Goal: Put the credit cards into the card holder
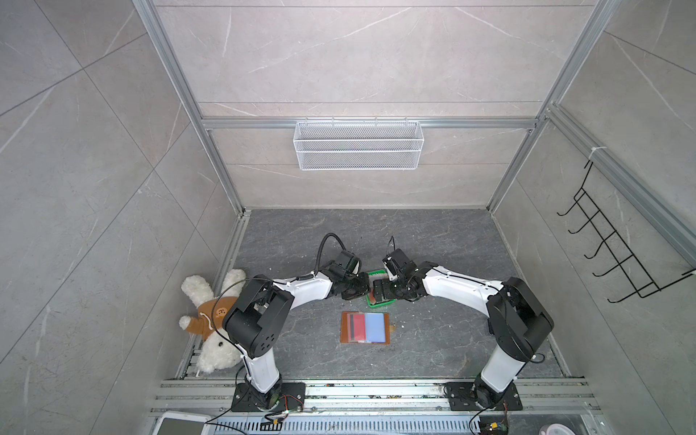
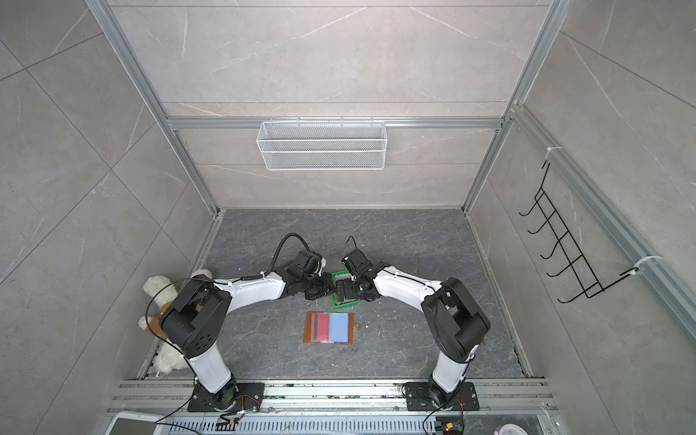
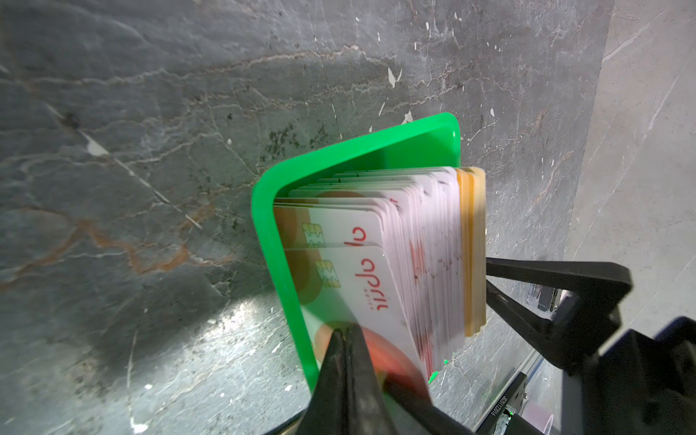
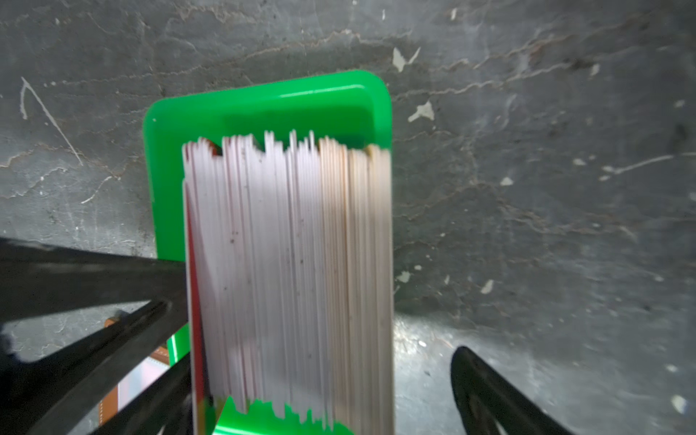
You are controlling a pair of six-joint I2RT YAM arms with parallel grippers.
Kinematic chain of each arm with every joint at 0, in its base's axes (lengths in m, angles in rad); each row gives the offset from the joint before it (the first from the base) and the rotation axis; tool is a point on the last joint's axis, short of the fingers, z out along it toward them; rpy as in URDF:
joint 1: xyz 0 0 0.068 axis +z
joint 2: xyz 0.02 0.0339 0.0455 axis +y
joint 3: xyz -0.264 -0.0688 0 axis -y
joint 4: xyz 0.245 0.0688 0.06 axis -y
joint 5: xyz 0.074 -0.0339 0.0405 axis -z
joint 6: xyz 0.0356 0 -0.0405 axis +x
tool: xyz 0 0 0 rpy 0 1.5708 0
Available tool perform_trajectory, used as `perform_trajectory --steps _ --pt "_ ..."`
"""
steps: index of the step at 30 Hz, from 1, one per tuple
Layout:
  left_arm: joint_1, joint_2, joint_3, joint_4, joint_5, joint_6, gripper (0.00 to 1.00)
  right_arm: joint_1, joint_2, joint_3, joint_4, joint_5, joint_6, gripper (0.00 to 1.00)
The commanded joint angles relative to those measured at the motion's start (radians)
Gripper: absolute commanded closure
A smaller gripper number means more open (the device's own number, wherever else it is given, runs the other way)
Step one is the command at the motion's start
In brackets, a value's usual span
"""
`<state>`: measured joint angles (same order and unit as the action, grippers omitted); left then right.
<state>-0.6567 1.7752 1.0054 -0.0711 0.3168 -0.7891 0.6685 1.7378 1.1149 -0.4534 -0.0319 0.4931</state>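
Pinching shut beside red-lettered credit cards, left end effector; right end effector spread wide around them.

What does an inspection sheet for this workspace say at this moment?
surface: dark stone-look table with pale flecks.
job's things: credit cards stand on edge in the green tray; card holder lies open nearer the arm bases, a red card in one sleeve.
clutter: plush toy at the left edge.
grippers: left gripper shut at the front card, grip unclear; right gripper open, astride the stack.
cables: black cable loops above the left wrist.
surroundings: mesh basket on back wall; hook rack on right wall.
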Motion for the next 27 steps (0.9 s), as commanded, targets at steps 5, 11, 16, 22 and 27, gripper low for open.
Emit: perform_trajectory --steps 5,11,16,22,27 --pt "0.0 0.045 0.031 -0.016 0.024 -0.003 0.99 -0.002 -0.046 0.021 -0.067 0.064 -0.029 0.01" --pt "-0.012 0.062 0.053 -0.014 0.041 0.004 0.94 -0.002 -0.062 0.025 -0.071 0.053 -0.028 0.01" --pt "-0.013 0.071 0.055 -0.005 0.042 -0.001 0.93 0.007 -0.113 0.01 -0.059 0.006 0.001 0.06" --pt "-0.014 0.069 0.046 0.002 0.042 -0.008 0.93 0.022 -0.161 -0.03 0.007 -0.063 0.087 0.28" --pt "-0.014 0.066 0.041 0.004 0.041 -0.009 0.93 0.033 -0.134 -0.023 0.03 -0.072 0.111 0.57"
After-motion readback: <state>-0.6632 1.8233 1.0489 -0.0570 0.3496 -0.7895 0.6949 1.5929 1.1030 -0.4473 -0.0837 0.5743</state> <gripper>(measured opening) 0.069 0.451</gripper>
